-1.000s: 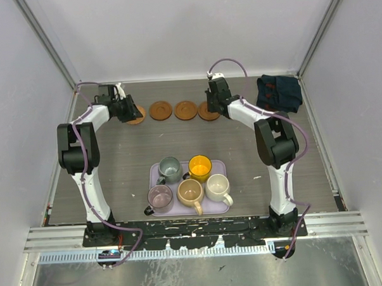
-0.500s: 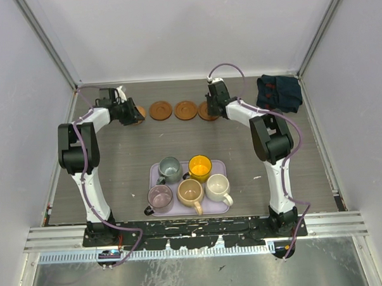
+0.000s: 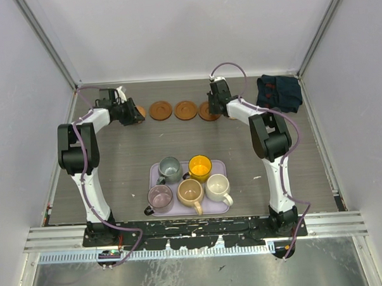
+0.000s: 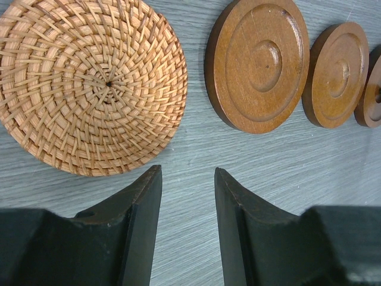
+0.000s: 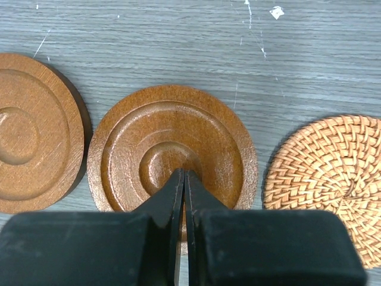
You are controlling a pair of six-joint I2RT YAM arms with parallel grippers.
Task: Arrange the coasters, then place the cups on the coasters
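Five coasters lie in a row at the far side. In the left wrist view a woven coaster (image 4: 89,83) lies left of three wooden coasters (image 4: 259,62). My left gripper (image 4: 187,173) is open over bare table just short of them, with nothing between its fingers. My right gripper (image 5: 184,173) is shut, its tips over the centre of a wooden coaster (image 5: 172,152). Another woven coaster (image 5: 333,179) lies to its right. Five cups stand on the lavender tray (image 3: 221,162): grey-green (image 3: 169,168), yellow (image 3: 199,166), purple (image 3: 160,196), tan (image 3: 190,192), cream (image 3: 217,187).
A dark folded cloth (image 3: 279,93) lies at the back right corner. Grey walls enclose the table on three sides. From above, the left gripper (image 3: 131,114) and right gripper (image 3: 216,107) both reach to the coaster row at the back.
The right arm's elbow has swung a little toward the back while its gripper stayed over the same wooden coaster. The left gripper has stayed where it was.
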